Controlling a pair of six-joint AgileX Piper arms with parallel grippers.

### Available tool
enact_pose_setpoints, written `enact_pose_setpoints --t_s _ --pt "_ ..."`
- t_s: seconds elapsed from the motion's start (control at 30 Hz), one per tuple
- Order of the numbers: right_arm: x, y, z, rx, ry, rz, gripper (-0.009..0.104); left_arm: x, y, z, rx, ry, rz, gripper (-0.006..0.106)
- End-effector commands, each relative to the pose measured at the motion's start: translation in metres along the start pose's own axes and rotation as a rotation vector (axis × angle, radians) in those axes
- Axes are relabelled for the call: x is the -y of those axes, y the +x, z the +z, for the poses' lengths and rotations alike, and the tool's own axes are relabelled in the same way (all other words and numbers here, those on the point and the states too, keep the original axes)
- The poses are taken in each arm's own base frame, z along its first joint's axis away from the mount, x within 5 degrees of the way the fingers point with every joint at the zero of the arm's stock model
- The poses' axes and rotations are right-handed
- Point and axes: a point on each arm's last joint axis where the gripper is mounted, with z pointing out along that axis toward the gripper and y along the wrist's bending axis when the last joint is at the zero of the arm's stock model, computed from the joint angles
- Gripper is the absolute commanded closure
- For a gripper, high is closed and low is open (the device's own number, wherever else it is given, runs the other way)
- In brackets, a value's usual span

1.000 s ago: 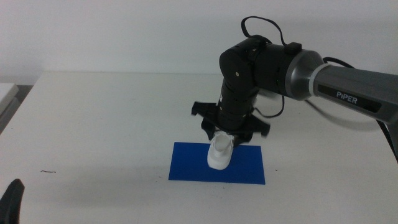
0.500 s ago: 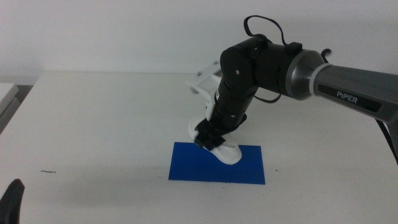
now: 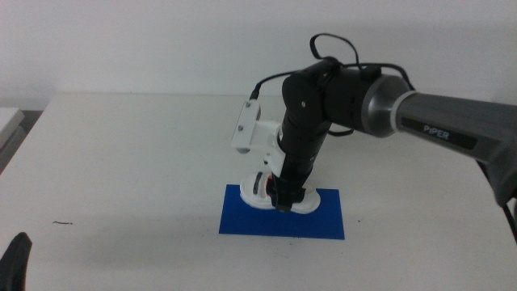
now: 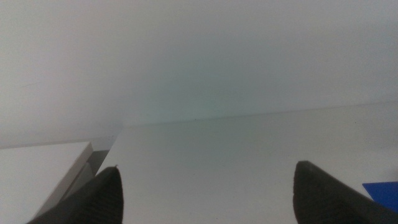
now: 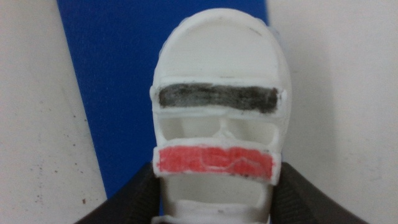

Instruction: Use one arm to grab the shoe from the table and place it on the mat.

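Note:
The white shoe (image 3: 300,204), with a dark strap and a red strap (image 5: 214,160), sits on the far part of the blue mat (image 3: 283,222), close to the mat's far edge. My right gripper (image 3: 283,194) points down over it, its jaws shut on the shoe's middle on both sides (image 5: 217,183). In the right wrist view the mat (image 5: 112,81) lies under the shoe's toe and one side, with white table (image 5: 336,93) on the other side. My left gripper (image 4: 206,167) is open and empty, waiting at the table's near left corner (image 3: 16,260).
The white table (image 3: 129,162) stretches all around the mat. A white flat object (image 3: 8,121) lies at the table's left edge. A small dark mark (image 3: 63,222) is on the near left. A corner of the mat (image 4: 382,193) shows in the left wrist view.
The right wrist has turned and come down. The shoe has gone from being held over the mat with its heel towards the camera to lying lengthwise on the mat's far part. The left arm has not moved.

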Motion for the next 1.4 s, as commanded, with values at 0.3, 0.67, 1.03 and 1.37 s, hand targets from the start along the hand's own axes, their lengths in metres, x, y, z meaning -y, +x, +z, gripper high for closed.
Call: enact_pose_setpoints --t_s 0.3,0.67,1.03,1.37 --pt "0.002 0.005 0.017 -0.026 -0.025 -0.071 0.063 0.001 -0.001 0.000 0.008 0.008 -0.005 0.007" --pt "-0.001 0.032 -0.067 0.157 0.120 0.138 0.010 0.001 -0.001 0.000 0.008 0.008 -0.005 0.007" --pt "-0.132 0.236 -0.154 0.748 0.621 0.798 0.010 0.001 -0.001 0.000 0.008 0.008 -0.005 0.007" --pt "-0.215 0.295 -0.121 0.930 0.761 1.011 0.010 0.001 -0.001 0.000 0.008 0.008 -0.005 0.007"
